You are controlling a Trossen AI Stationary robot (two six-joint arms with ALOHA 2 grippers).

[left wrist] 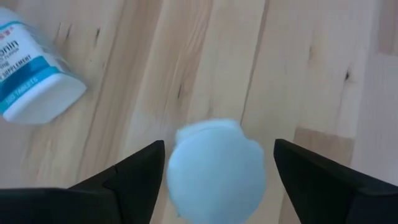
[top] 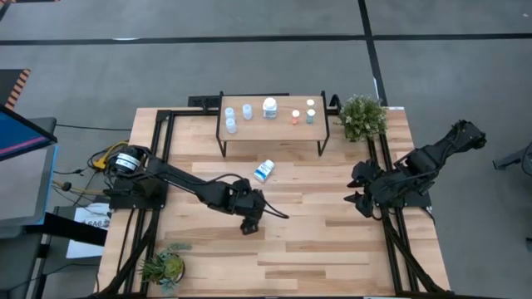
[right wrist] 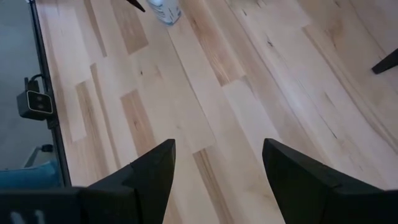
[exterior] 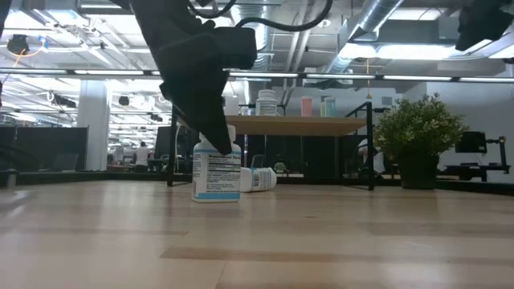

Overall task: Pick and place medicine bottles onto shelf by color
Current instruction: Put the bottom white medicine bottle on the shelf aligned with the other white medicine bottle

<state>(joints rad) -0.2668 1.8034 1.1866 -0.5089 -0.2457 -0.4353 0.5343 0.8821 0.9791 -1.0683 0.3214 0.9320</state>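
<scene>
A white bottle with a blue label (exterior: 215, 172) stands upright on the table near its middle; its white cap (left wrist: 214, 165) shows between the fingers of my left gripper (left wrist: 217, 155). That gripper is open and points down over the bottle (top: 249, 220). A second white bottle (top: 264, 170) lies on its side nearer the shelf (top: 270, 133). On the shelf stand three light-blue bottles (top: 231, 116), one white bottle (top: 269, 106), and orange (top: 295, 116), pale (top: 310, 104) and green (top: 310, 116) ones. My right gripper (right wrist: 217, 162) is open and empty at the table's right (top: 362, 199). My left gripper comes from above, pointing down, with one finger on each side of the bottle's cap (left wrist: 186, 155). A gap shows beside one finger (left wrist: 298, 168). Whether the other finger (left wrist: 146, 165) touches the cap, I cannot tell. The bottle stands upright with its base on the table.
A potted plant (top: 363, 116) stands at the far right beside the shelf, another (top: 164, 266) at the near left corner. The lying bottle also shows in the left wrist view (left wrist: 31, 81), close to the standing one. Bare wood (top: 332, 249) lies at the near right.
</scene>
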